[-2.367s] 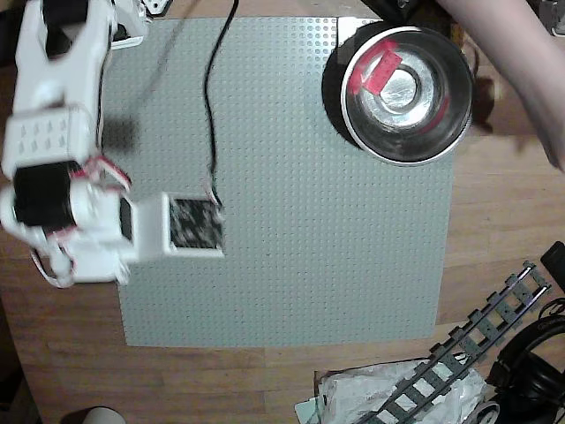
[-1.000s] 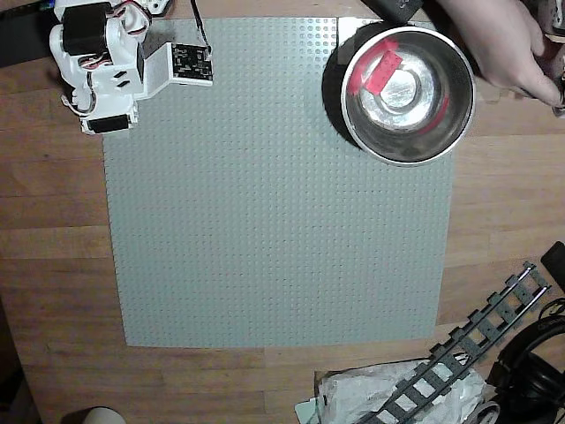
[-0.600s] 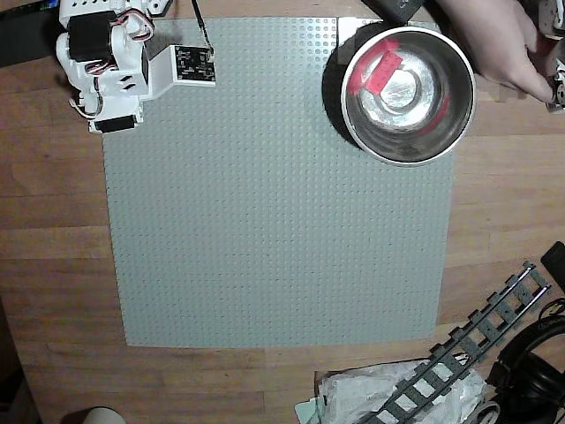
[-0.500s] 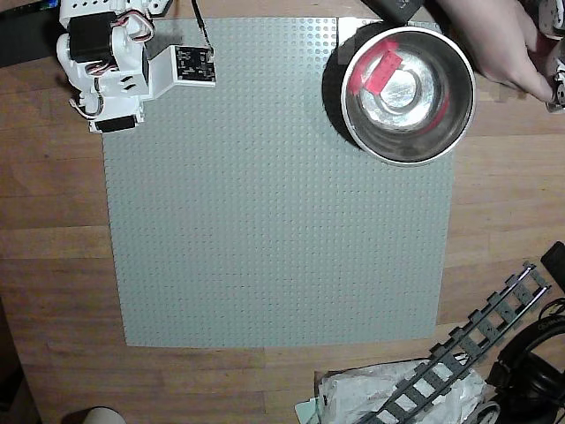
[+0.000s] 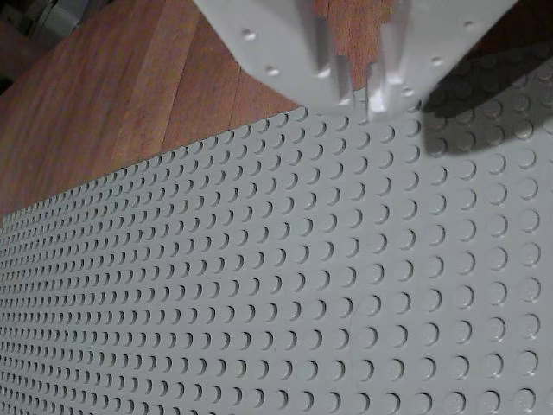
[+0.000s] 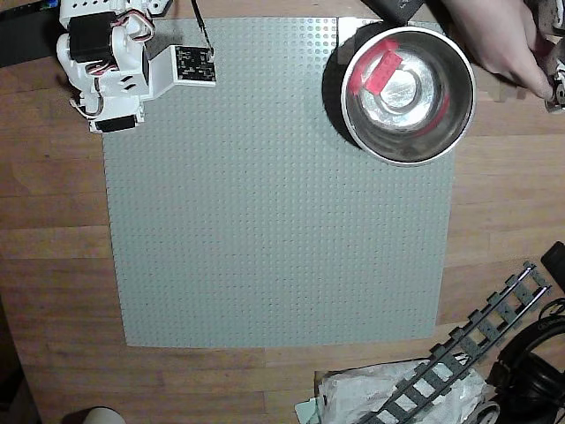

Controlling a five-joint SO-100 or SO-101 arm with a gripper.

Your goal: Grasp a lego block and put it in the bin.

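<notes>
Looking down in the wrist view, the white gripper [image 5: 359,91] hangs over the edge of the big grey bumpy baseplate [image 5: 285,303]. Its two fingertips [image 5: 333,73] sit almost together, with just a thin slit between them. Nothing is held in that slit, so the jaws are closed on nothing. Right under the jaws are rows of round bumps. Behind the jaws, the brown wooden table [image 5: 130,95] shows.

In the overhead view, the white robot arm [image 6: 110,66] is folded up at the top left corner of the baseplate [image 6: 274,194]. The gripper itself is hard to pick out from up there.

The red lego block [image 6: 382,69] is far away from the jaws, all the way across the baseplate. It lies inside the shiny metal bin [image 6: 408,93], up against the bowl's upper left wall. The bin shows red reflections on its shiny inside, so some red spots are only mirror pictures. The bin sits on the top right corner of the baseplate.

A person's hand [image 6: 494,40] is beside the bin, at its far side from the jaws. A grey toy train track [image 6: 468,349] lies on the table at the bottom right, well apart from the jaws. Crinkly plastic wrap [image 6: 388,397] is under its lower end.
</notes>
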